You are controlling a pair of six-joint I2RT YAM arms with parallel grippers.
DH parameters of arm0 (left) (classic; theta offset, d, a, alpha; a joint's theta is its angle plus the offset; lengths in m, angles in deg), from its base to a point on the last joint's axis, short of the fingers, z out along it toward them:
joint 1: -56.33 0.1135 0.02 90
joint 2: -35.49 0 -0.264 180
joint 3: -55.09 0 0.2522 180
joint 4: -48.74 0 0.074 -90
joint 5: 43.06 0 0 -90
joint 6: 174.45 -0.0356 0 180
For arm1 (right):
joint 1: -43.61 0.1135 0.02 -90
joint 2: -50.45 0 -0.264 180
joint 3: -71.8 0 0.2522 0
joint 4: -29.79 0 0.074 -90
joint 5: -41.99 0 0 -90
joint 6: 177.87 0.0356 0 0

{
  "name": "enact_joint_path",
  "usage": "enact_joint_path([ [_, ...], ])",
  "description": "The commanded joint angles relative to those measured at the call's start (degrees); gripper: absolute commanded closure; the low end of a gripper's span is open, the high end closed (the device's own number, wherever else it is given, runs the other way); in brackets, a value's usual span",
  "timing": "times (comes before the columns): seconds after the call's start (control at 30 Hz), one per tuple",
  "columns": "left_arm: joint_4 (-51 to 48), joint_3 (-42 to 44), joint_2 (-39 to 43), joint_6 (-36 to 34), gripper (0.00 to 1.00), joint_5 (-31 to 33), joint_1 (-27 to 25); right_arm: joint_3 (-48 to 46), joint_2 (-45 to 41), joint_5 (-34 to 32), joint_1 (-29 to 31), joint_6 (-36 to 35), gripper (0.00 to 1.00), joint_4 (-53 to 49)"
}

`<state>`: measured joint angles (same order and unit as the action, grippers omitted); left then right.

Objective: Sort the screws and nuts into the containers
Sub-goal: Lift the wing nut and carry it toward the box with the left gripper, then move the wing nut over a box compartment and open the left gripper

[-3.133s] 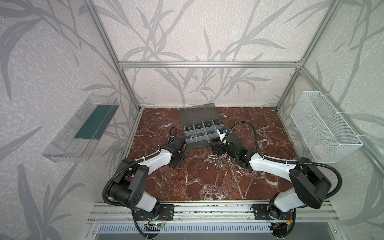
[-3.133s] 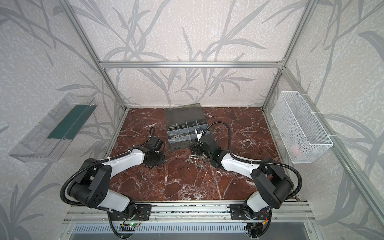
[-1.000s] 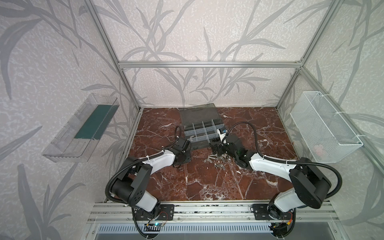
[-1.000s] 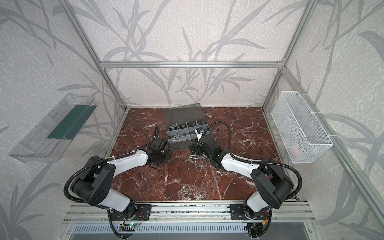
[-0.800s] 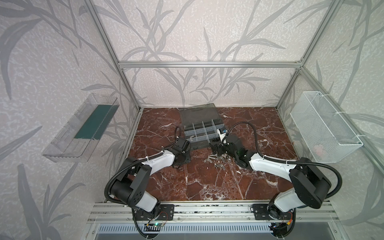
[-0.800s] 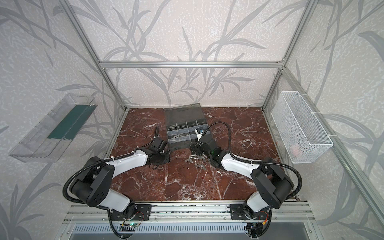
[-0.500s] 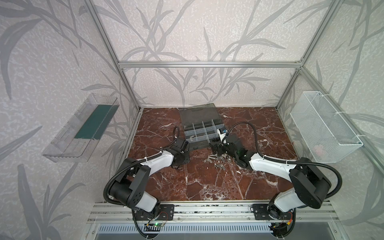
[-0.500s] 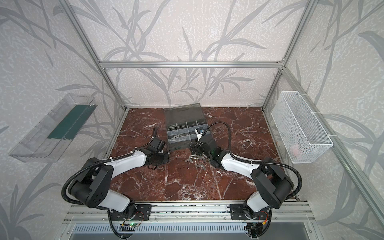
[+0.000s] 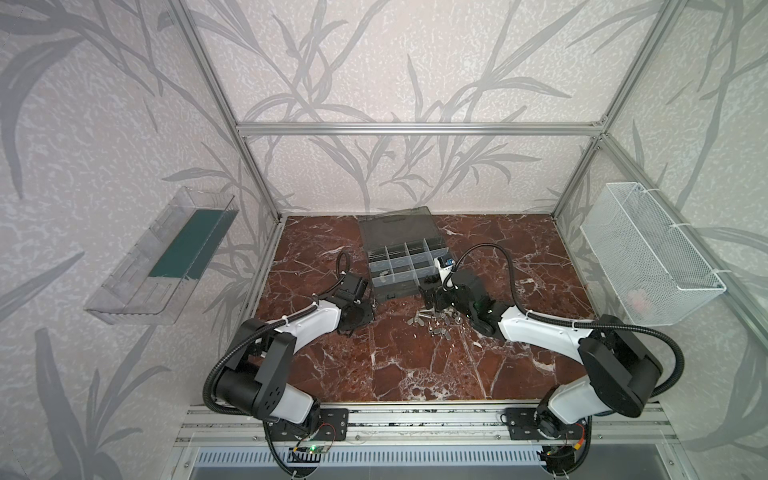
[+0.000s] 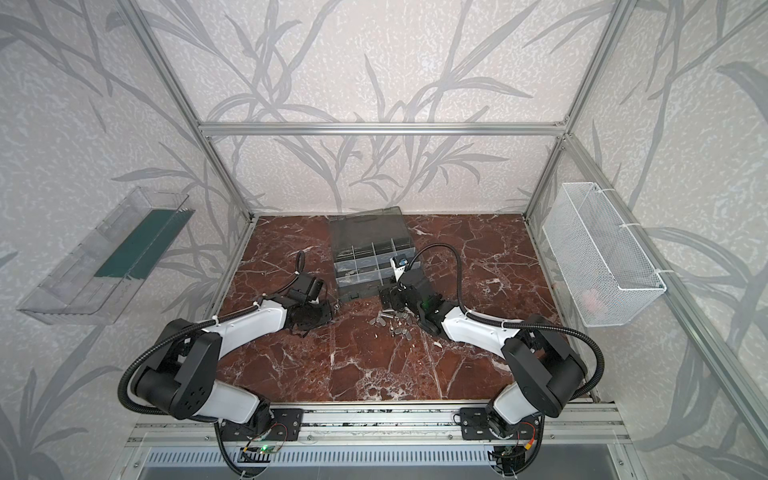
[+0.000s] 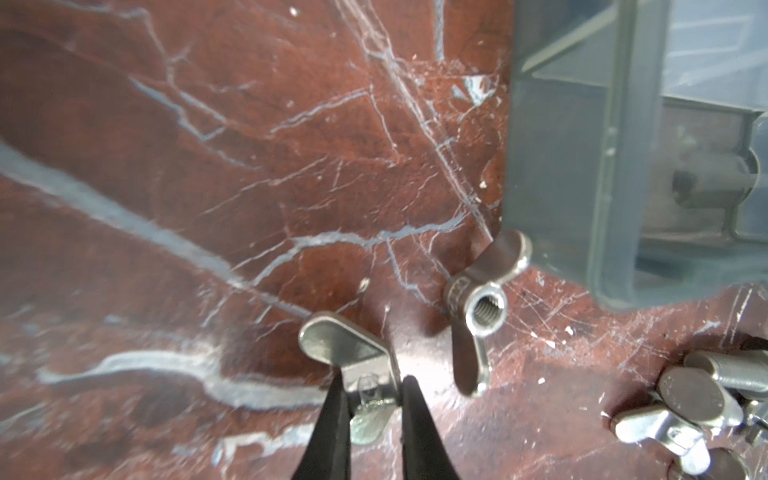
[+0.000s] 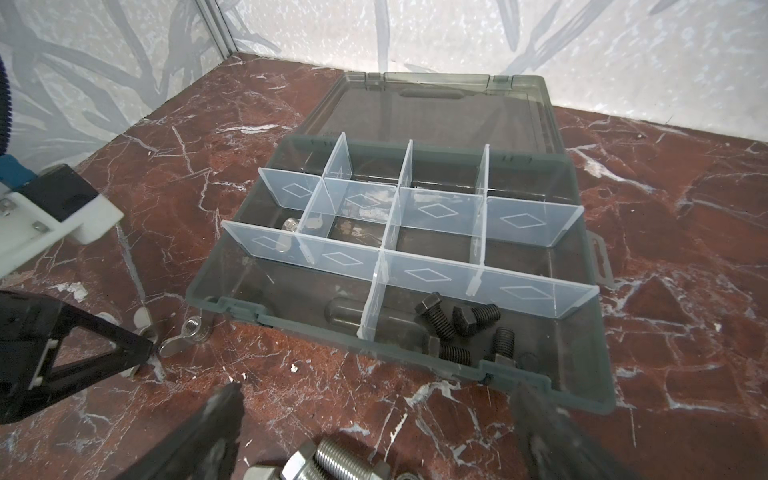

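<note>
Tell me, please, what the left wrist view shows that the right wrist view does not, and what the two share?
Only the left wrist view shows the left gripper from behind its fingers, shut on a wing nut, and the pile's wing nuts. Only the right wrist view shows the open right gripper, the compartments, the open lid, and black bolts in the row nearest the arms. Both show the organizer case and a free wing nut beside its corner on the marble tabletop.
</note>
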<state>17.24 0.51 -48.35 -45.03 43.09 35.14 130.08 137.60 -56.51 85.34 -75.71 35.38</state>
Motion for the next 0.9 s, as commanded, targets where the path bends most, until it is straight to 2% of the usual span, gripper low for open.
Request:
enact_joint_path([
  [0.0,-4.5,-2.2,4.1,-1.1,0.84,2.9,0.3,0.1,-0.8,0.1,0.4,0.2,0.01,0.2],
  [0.13,-5.3,-4.6,6.1,-3.6,0.84,2.6,0.4,0.1,-0.8,0.1,0.4,0.4,0.01,0.2],
  [0.3,-6.4,-10.0,4.7,-5.2,0.84,1.7,0.4,0.0,-1.0,-0.1,0.4,0.2,0.01,0.2],
  [0.67,-8.4,-29.2,-7.9,-9.1,0.84,0.1,0.3,-0.3,-1.5,-0.6,0.4,0.2,0.01,0.3],
  [0.87,-8.1,-35.9,-16.2,-10.2,0.84,-1.6,0.3,-0.4,-1.9,-0.9,0.4,0.1,0.01,0.2],
])
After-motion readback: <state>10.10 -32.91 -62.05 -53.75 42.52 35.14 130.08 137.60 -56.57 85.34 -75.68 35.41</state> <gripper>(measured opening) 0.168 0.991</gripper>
